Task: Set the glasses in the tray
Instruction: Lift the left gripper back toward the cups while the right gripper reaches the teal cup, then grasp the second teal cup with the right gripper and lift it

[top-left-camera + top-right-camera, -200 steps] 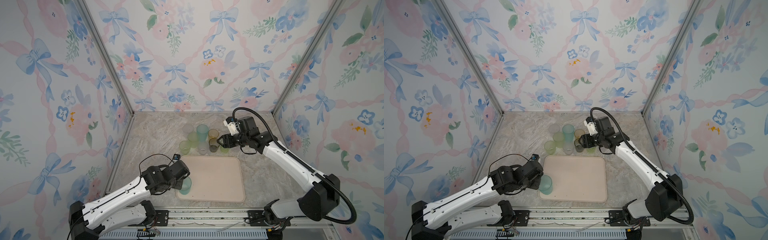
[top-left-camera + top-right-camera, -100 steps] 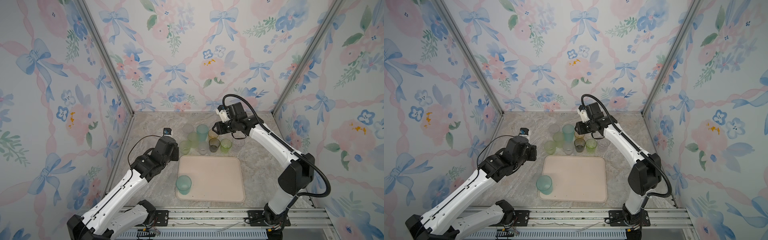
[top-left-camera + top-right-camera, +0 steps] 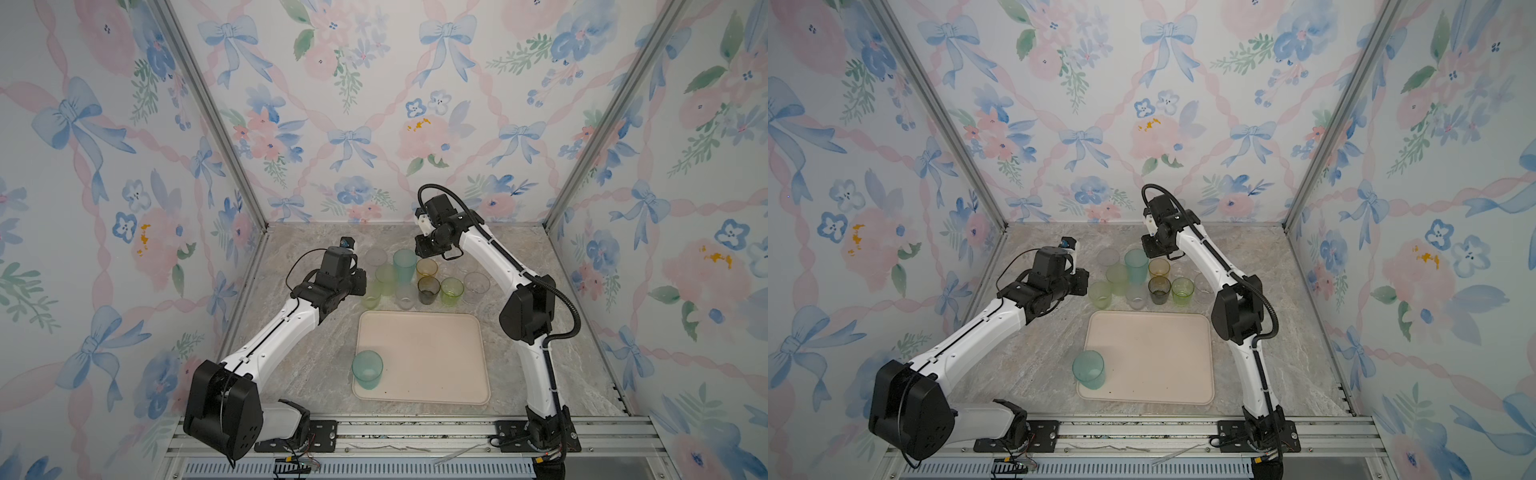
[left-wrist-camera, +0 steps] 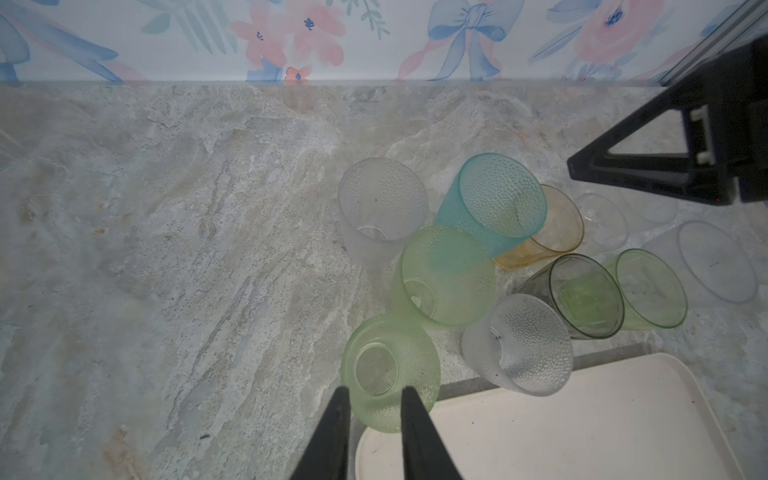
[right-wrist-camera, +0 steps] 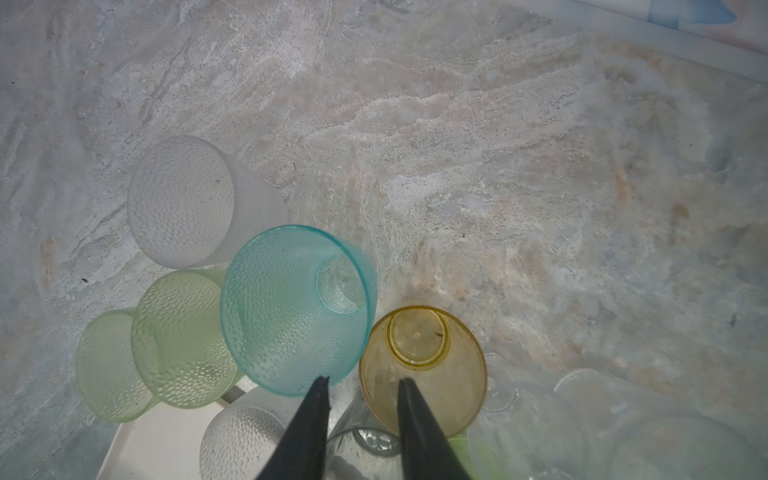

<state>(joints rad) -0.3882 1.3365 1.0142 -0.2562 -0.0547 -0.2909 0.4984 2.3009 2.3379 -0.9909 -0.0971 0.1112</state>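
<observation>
One teal tumbler (image 3: 367,368) stands in the single tray's (image 3: 424,357) lower-left corner, at least nine other glasses (image 3: 384,279) cluster just above it, and the left gripper (image 4: 375,390) and right gripper (image 5: 362,380) both hold their jaws narrowly parted.

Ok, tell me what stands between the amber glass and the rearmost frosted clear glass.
The tall teal tumbler stands between the amber glass and the frosted clear glass, close to both. Both top views and the right wrist view show it.

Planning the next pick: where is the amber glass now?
In both top views the amber glass stands behind the tray, right of the tall teal glass and behind the smoky grey glass.
</observation>
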